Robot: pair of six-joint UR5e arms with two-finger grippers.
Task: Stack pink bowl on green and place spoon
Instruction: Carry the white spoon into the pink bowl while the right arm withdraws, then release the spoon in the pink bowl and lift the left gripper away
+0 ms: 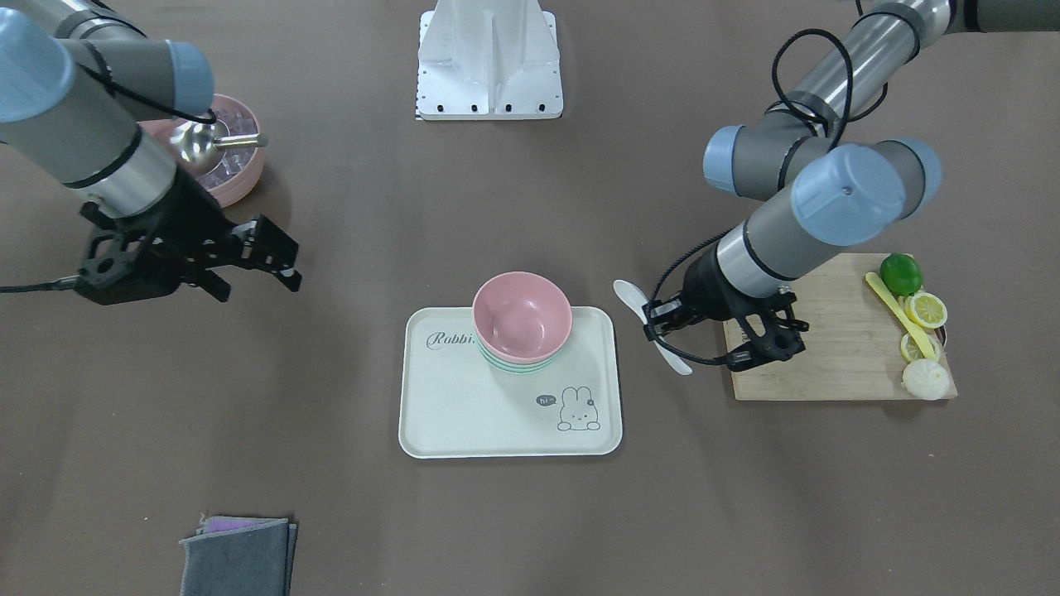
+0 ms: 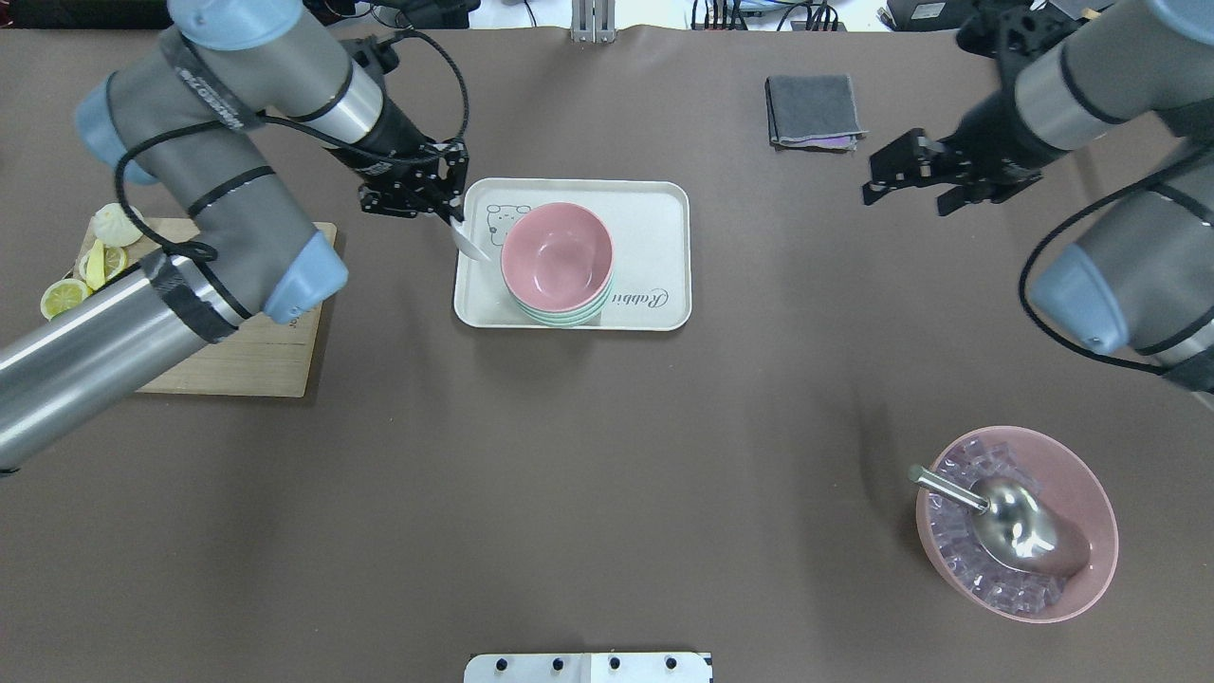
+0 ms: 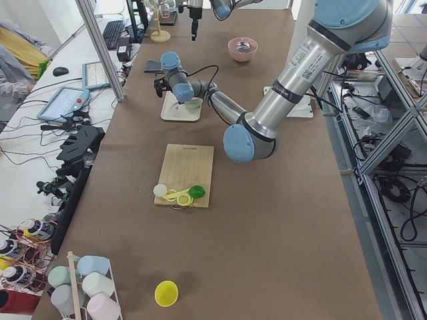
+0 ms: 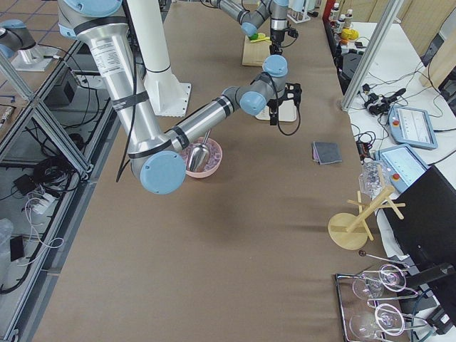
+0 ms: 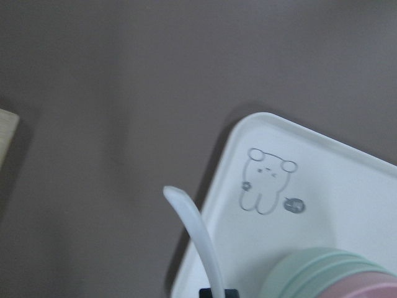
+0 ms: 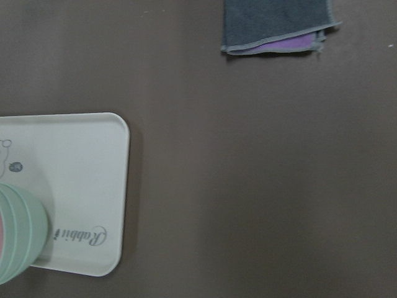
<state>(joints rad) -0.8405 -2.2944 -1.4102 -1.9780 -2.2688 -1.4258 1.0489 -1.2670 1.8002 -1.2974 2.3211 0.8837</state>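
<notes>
The pink bowl [image 2: 557, 258] sits nested on top of the green bowl stack [image 2: 569, 318] on the white rabbit tray [image 2: 654, 218]. My left gripper [image 2: 446, 213] is shut on a white spoon [image 2: 469, 244] and holds it tilted just above the tray's left edge, beside the bowls. In the front view the spoon [image 1: 631, 296] hangs from the left gripper [image 1: 662, 324], to the right of the tray [image 1: 464, 414]. The left wrist view shows the spoon [image 5: 198, 239] over the tray rim [image 5: 248, 133]. My right gripper [image 2: 906, 185] is open and empty, far right of the tray.
A larger pink bowl of ice cubes [image 2: 1081, 503] with a metal scoop [image 2: 1005, 522] stands near right. A wooden cutting board [image 2: 247, 360] with lemon slices and a lime lies left. A folded grey cloth [image 2: 814, 109] lies beyond the tray.
</notes>
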